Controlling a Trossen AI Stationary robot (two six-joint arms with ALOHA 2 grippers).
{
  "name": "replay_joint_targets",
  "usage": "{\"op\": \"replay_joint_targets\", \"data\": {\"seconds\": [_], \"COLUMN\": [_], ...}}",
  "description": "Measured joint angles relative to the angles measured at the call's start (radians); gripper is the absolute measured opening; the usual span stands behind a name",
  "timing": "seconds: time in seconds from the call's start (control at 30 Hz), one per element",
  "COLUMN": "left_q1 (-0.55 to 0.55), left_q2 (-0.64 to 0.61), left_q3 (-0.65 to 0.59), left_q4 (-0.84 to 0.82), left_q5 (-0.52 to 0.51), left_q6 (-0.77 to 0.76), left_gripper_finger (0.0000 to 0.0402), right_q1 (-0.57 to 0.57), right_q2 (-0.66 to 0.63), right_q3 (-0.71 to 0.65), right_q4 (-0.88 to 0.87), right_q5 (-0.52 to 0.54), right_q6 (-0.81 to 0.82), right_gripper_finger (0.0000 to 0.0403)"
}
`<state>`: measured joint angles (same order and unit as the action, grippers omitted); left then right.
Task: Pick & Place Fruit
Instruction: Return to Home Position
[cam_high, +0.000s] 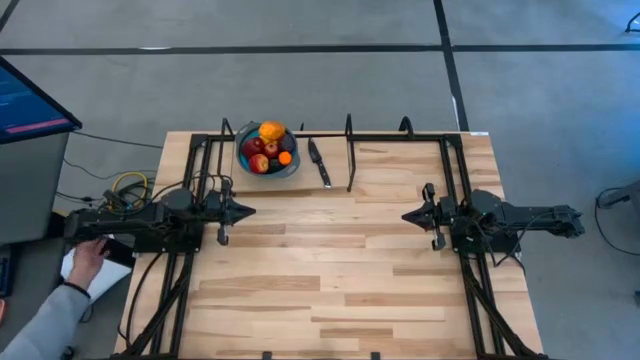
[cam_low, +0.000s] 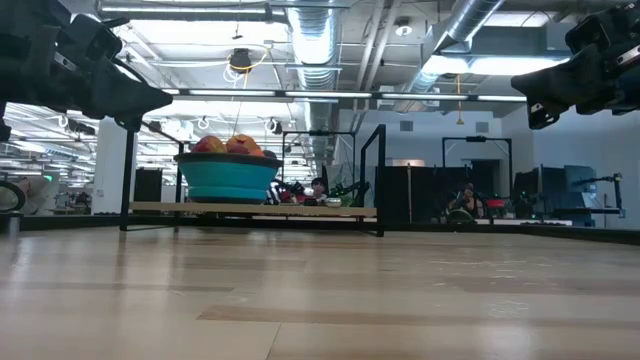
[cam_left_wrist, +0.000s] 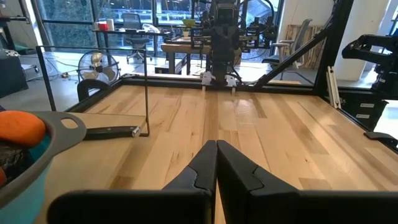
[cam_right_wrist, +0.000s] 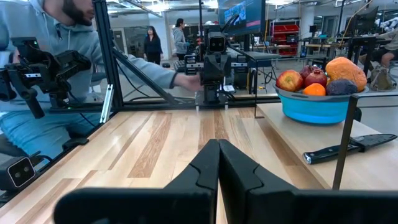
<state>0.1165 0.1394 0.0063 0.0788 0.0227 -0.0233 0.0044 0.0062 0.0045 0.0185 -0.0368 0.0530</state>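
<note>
The fruit (cam_high: 268, 145) sits piled in the blue bowl (cam_low: 228, 182) on the shelf (cam_high: 390, 165) at the far edge, knife (cam_high: 319, 163) just beside it. Over the surface (cam_high: 330, 270) the left tool (cam_high: 247, 211) & right tool (cam_high: 407, 215) hover well apart, facing each other, both w/ fingers pressed together, holding nothing. A person's hand (cam_high: 88, 258) is near the left arm's base.

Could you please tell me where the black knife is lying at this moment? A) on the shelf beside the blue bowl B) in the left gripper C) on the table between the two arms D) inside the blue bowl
A: the black knife lies flat on the shelf, next to the blue bowl of fruit but apart from it. The left gripper and right gripper are shut and empty.
</note>
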Motion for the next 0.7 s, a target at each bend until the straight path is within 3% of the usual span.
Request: {"op": "replay_joint_targets", "data": {"seconds": [0.7], "left_q1": [0.000], "left_q2": [-0.008], "left_q3": [0.000], "left_q4": [0.011], "left_q5": [0.000], "left_q6": [0.000], "left_gripper_finger": [0.0002], "right_q1": [0.000], "right_q2": [0.000], "right_q3": [0.000], "right_q4": [0.000], "right_q5": [0.000], "right_q6": [0.000], "right_gripper_finger": [0.0001]}}
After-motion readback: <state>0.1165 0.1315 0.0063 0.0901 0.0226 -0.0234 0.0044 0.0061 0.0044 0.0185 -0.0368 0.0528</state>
